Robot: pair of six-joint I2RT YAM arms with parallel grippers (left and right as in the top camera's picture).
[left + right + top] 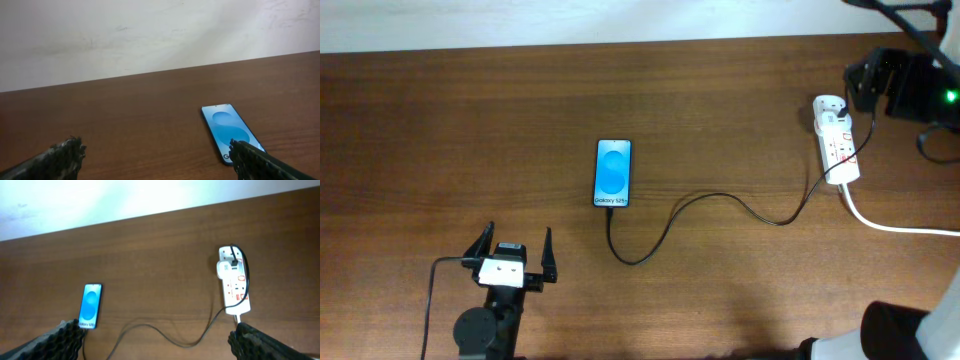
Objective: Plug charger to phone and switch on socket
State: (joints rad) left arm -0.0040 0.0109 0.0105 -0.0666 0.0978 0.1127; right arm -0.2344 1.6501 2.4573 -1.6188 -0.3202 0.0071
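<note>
The phone lies flat mid-table with its blue screen lit; it also shows in the left wrist view and the right wrist view. The black charger cable runs from the phone's near end, loops, and reaches the white socket at the right, where a white adapter sits in it. The cable end meets the phone's near edge. My left gripper is open and empty, front-left of the phone. My right gripper is open and empty, high above the table.
A thick white cord leaves the socket toward the right edge. My black right gripper, with a green light, hangs in the air near the socket. Part of the right arm shows at the front right corner. A pale wall backs the table.
</note>
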